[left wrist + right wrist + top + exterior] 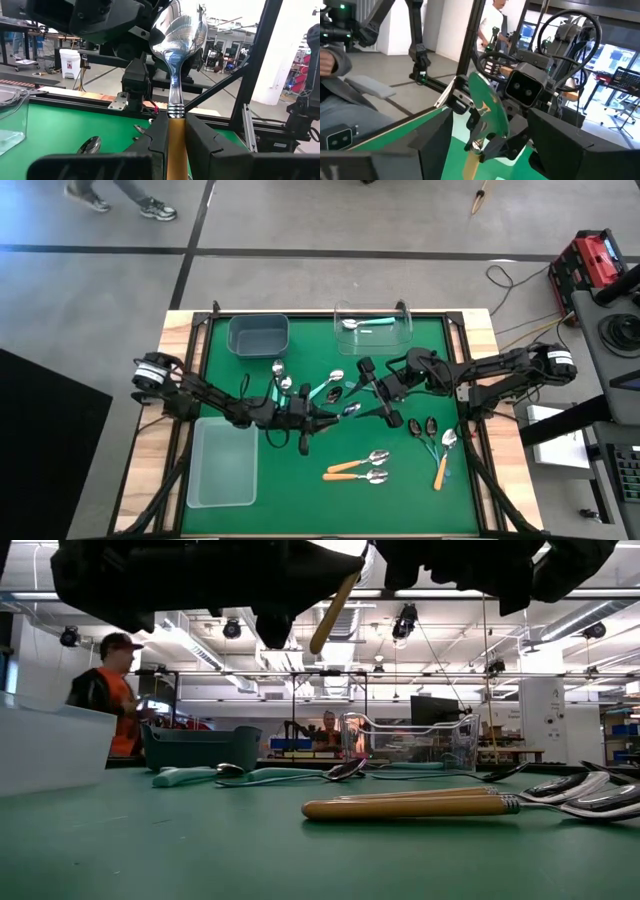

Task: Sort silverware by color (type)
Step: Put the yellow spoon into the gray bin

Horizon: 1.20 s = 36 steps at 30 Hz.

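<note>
My left gripper [335,416] hangs over the middle of the green mat, shut on a spoon [179,35] with a silver bowl and an orange handle. The bowl sticks out past the fingertips toward my right gripper [373,392]. That gripper stands open just right of the bowl, holding nothing, with its fingers wide apart in the right wrist view [490,137]. More silverware lies flat on the mat: orange-handled spoons [357,470], one orange-handled spoon [441,467], dark spoons [422,426] and teal-handled spoons [282,380]. A teal-handled spoon [365,324] lies in the clear container. My left gripper pinches the orange handle [176,131] between its two fingers, just behind the ringed neck below the bowl. The fingers come almost level from the table's left, and the spoon lies along them. It is lifted clear of the mat, with the handle [335,610] showing high in the low view.
A clear container [400,332] stands at the far middle, with a dark teal bin [258,335] to its left. A pale tray [222,463] sits near left. The mat's wooden frame has posts at its corners. A person stands beyond the table [110,690].
</note>
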Each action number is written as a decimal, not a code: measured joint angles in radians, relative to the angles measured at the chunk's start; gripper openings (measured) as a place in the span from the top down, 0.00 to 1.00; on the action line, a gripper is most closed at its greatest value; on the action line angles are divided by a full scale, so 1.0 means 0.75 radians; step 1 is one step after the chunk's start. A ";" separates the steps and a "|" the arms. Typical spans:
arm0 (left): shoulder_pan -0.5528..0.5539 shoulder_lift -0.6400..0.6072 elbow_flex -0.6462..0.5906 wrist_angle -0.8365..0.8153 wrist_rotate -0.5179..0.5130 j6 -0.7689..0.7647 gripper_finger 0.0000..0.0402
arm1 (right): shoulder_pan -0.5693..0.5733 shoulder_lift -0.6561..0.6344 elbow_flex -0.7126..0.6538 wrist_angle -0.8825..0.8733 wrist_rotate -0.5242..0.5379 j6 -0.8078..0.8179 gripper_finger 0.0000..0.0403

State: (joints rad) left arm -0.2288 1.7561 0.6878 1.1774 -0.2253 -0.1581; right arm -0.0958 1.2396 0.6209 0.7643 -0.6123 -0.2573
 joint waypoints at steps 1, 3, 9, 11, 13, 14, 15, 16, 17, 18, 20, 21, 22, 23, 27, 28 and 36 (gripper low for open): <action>0.003 0.002 0.000 0.000 0.000 -0.006 0.94 | 0.000 0.000 0.000 0.000 0.000 -0.004 0.40; 0.005 0.004 0.001 0.002 0.000 -0.012 0.94 | 0.000 0.000 0.000 0.004 0.000 -0.011 0.41; 0.008 0.012 0.001 0.015 0.000 -0.014 0.94 | 0.003 0.000 0.000 0.017 -0.001 -0.025 0.47; 0.009 0.012 0.006 0.016 0.000 -0.013 0.94 | 0.004 0.001 0.000 0.018 -0.001 -0.032 0.49; 0.009 0.012 0.007 0.016 0.000 -0.012 0.94 | 0.008 0.001 0.000 0.018 0.000 -0.042 0.51; 0.009 0.012 0.007 0.015 0.000 -0.012 0.94 | 0.010 0.001 0.000 0.025 -0.001 -0.042 0.52; 0.010 0.012 0.007 0.011 0.000 -0.012 0.94 | 0.012 0.001 0.000 0.032 -0.001 -0.042 0.53; 0.011 0.012 0.007 0.009 0.000 -0.012 0.94 | 0.014 0.001 0.000 0.035 -0.001 -0.043 0.54; 0.011 0.012 0.007 0.009 0.000 -0.012 0.94 | 0.015 0.001 0.000 0.036 -0.001 -0.046 0.55; 0.011 0.012 0.007 0.009 0.000 -0.012 0.94 | 0.015 0.001 0.000 0.036 -0.001 -0.050 0.56; 0.011 0.012 0.007 0.009 0.000 -0.012 0.94 | 0.014 0.001 0.000 0.036 -0.001 -0.057 0.59; 0.011 0.012 0.007 0.008 0.000 -0.012 0.94 | 0.014 0.001 0.000 0.037 -0.001 -0.059 0.61; 0.011 0.012 0.007 0.007 0.000 -0.012 0.94 | 0.014 0.001 0.000 0.037 -0.001 -0.060 0.63; 0.011 0.012 0.007 0.006 0.000 -0.012 0.94 | 0.014 0.001 0.000 0.037 0.000 -0.064 0.65; 0.011 0.012 0.007 0.004 0.000 -0.011 0.93 | 0.014 0.001 0.000 0.042 0.002 -0.076 0.74; 0.011 0.012 0.007 0.002 0.001 -0.011 0.93 | 0.014 0.001 0.000 0.044 0.002 -0.076 0.76; 0.010 0.012 0.007 0.002 0.008 -0.011 0.93 | 0.014 0.001 0.000 0.046 0.003 -0.101 0.94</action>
State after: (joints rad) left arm -0.2214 1.7649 0.6933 1.1788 -0.2194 -0.1663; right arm -0.0853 1.2400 0.6209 0.7986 -0.6103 -0.3333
